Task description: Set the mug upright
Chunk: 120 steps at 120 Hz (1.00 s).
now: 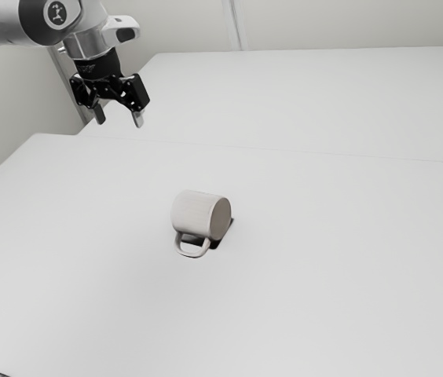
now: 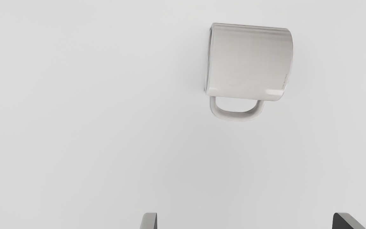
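Basically, hovering with hand (image 1: 119,120) released, well apart from mug (image 1: 193,214) tipped sideways on surface (image 1: 308,275).

Bright, diffuse light; soft grey shadow (image 2: 202,168)

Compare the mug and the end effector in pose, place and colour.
The mug lies on its side; the end effector points down.
The mug rests on the table; the end effector hangs above it, open.
The mug is pale; the end effector is mostly black.
Shared: neither touches the other.
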Each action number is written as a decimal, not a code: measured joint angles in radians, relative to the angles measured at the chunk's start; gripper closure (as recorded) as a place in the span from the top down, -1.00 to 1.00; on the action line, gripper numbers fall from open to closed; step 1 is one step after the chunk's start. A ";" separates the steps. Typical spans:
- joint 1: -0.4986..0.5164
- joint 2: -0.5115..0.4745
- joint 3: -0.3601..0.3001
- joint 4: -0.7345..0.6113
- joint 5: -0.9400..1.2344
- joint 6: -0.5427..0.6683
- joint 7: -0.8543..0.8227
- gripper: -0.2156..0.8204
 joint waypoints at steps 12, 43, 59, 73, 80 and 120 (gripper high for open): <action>-0.003 0.000 0.000 0.000 0.000 -0.001 0.000 0.58; -0.018 0.052 0.008 0.029 0.000 0.003 0.003 0.58; 0.023 0.106 0.012 0.042 -0.018 0.005 0.019 0.58; 0.082 0.150 0.012 0.044 -0.058 0.008 0.044 0.58; 0.096 0.170 0.012 0.044 -0.085 0.012 0.059 0.58; 0.162 0.258 0.011 0.000 -0.194 0.082 0.166 0.58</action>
